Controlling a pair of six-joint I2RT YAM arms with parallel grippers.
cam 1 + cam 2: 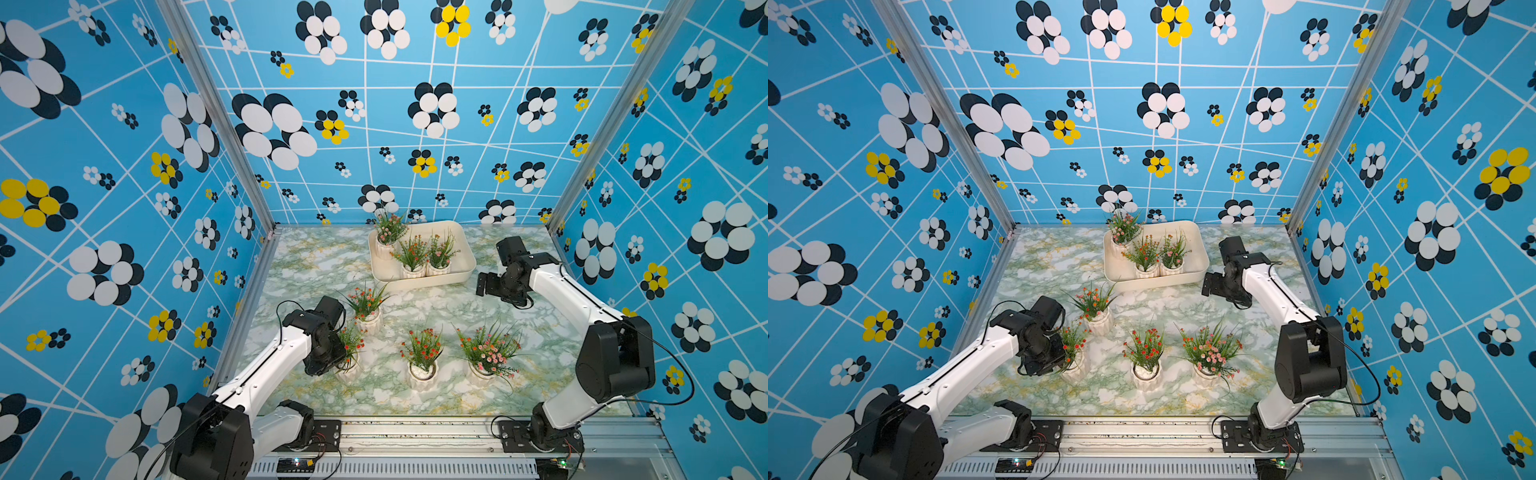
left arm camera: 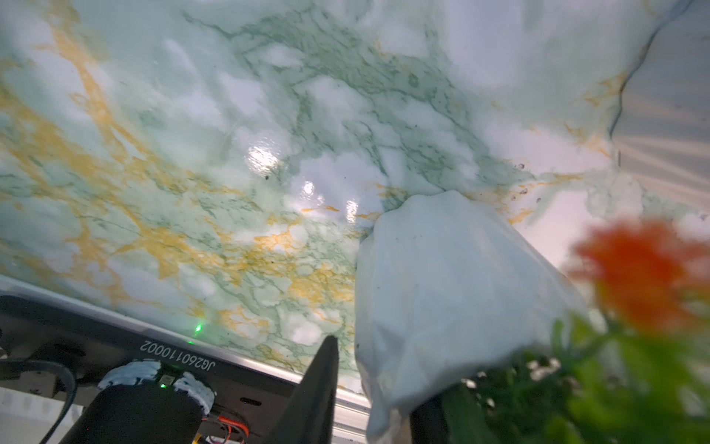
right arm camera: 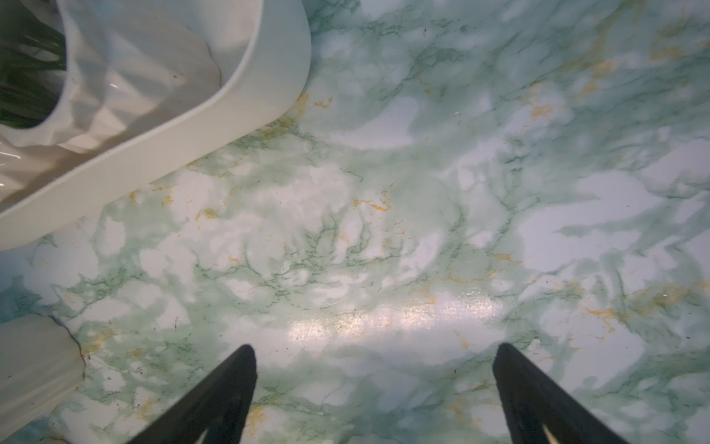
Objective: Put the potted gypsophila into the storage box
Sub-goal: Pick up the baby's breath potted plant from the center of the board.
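Note:
The potted gypsophila (image 1: pixel 351 370) that my left gripper (image 1: pixel 338 361) is closing on is a white ribbed pot (image 2: pixel 442 288) with orange-red flowers, standing at the table's near left. In the left wrist view one dark finger (image 2: pixel 319 384) lies outside the pot wall. The other shows dimly inside the rim, so the jaws are drawing in on the wall. The cream storage box (image 1: pixel 465 266) sits at the back middle in both top views, with three potted plants (image 1: pixel 413 266) inside. My right gripper (image 1: pixel 482 284) hovers open beside the box's right end, with only bare table between its fingers (image 3: pixel 230 384).
Three more potted plants stand on the marble-patterned table: one (image 1: pixel 368 320) just behind the pot at my left gripper, one (image 1: pixel 422 374) at the near middle, one (image 1: pixel 484 370) at the near right. The box corner (image 3: pixel 230 96) lies close to my right gripper. Patterned walls enclose three sides.

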